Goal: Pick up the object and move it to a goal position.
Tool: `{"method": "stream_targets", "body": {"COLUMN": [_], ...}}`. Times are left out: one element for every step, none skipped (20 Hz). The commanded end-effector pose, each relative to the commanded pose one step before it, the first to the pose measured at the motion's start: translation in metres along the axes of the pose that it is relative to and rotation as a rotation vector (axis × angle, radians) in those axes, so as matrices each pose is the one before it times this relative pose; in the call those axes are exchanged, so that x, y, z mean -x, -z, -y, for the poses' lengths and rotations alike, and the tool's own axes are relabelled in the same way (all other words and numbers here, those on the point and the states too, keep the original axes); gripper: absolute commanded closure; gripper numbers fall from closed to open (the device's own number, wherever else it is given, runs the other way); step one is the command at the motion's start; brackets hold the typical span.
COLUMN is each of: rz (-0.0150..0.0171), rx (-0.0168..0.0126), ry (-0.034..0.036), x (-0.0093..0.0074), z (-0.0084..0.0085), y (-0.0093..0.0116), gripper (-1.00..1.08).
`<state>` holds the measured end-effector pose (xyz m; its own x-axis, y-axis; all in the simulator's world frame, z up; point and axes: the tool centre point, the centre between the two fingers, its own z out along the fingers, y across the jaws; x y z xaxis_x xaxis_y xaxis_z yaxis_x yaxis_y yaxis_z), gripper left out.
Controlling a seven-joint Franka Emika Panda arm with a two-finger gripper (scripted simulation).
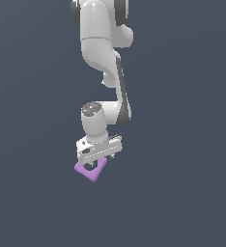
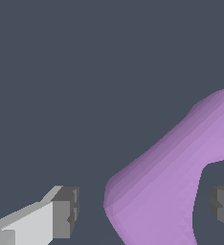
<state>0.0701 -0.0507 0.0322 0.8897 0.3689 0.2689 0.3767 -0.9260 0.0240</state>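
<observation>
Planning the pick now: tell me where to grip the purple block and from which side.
Grip one side bar of the purple block, between its outer edge and its central hole, coming straight down from above. It seems to lie flat, and the wrist view shows a bar already between the open gripper fingers: one finger outside the edge, the other over the hole.

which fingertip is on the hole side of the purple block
The fingertip cut off by the picture's edge: it sits at the block's hole. The other fingertip, on its white link, stands outside the block's outer edge.
</observation>
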Motion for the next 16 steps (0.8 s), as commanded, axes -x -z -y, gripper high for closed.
{"method": "stream_targets", "body": {"rz": [-0.00093,0.0,0.0,0.0,0.0,0.0,0.0,0.0,0.0,0.0,0.0,0.0,-0.00085,0.0,0.0,0.0], "rx": [0.00064,0.0,0.0,0.0,0.0,0.0,0.0,0.0,0.0,0.0,0.0,0.0,0.00107,0.0,0.0,0.0], "ry": [0.0004,0.0,0.0,0.0,0.0,0.0,0.0,0.0,0.0,0.0,0.0,0.0,-0.00022,0.0,0.0,0.0], "x": [-0.00005,0.00003,0.0,0.0,0.0,0.0,0.0,0.0,0.0,0.0,0.0,0.0,-0.00031,-0.00009,-0.00028,-0.00047], "z": [-0.00024,-0.00001,0.0,0.0,0.0,0.0,0.0,0.0,0.0,0.0,0.0,0.0,-0.00055,-0.00004,-0.00012,-0.00021], "y": [-0.00414,-0.00032,0.0,0.0,0.0,0.0,0.0,0.0,0.0,0.0,0.0,0.0,0.00067,0.00029,0.00087,0.00146], "gripper": [-1.0,-1.0,1.08,1.08,1.08,1.08,1.08,1.08,1.08,1.08,1.08,1.08,1.08,1.08,1.08,1.08]}}
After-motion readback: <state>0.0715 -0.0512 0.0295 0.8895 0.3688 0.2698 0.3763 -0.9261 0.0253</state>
